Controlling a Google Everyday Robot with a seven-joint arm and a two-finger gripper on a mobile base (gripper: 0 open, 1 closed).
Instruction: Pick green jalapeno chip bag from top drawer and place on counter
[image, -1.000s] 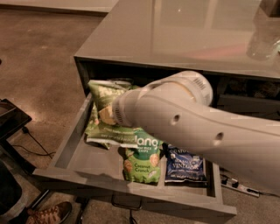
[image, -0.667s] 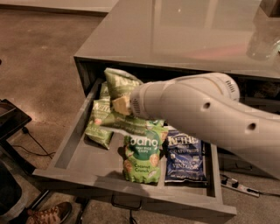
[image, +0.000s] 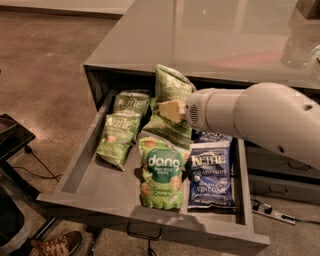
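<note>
The top drawer (image: 85, 175) stands pulled open under the glossy grey counter (image: 200, 35). My gripper (image: 170, 111), on the white arm (image: 260, 117) coming in from the right, is shut on a light-green jalapeno chip bag (image: 172, 85). It holds the bag tilted upright above the drawer's middle lane, its top level with the counter's front edge. Two more light-green Kettle bags (image: 131, 103) (image: 117, 138) lie in the left lane. A deeper-green "dang" bag (image: 161, 172) lies in the middle lane and a blue Kettle bag (image: 211, 175) in the right lane.
A dark pull (image: 145, 232) hangs on the drawer front. Narrower grey drawers (image: 280, 182) sit at the lower right, with a power strip (image: 270, 212) on the floor below. A black stand (image: 12, 137) and a shoe (image: 55, 245) are at the left. A clear object (image: 302, 47) rests on the counter's right.
My gripper has moved right and up with the light-green bag, lifting it from the left lane to above the middle lane. The two bags in the left lane are now uncovered.
</note>
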